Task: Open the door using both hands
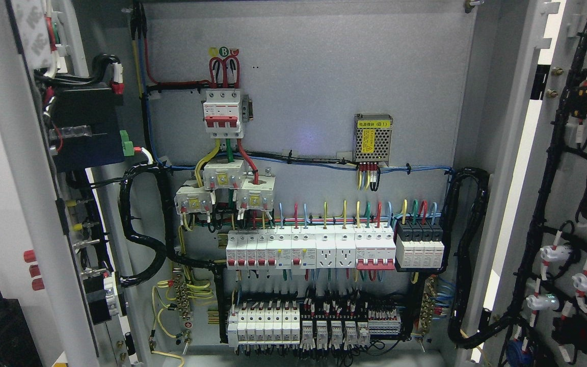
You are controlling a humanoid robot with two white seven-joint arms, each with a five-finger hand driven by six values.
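Both doors [28, 168] swung wide open, likely stiff heavy metal, best gripped at the edge; no hands in sight.

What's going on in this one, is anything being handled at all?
Nothing is being handled right now. Neither robot hand shows in the head view. Both doors of the electrical cabinet already stand open: the left door swung out at the left, the right door at the right, each with wiring on its inner face. Between them the back panel is in full view, with rows of breakers and a small power supply.
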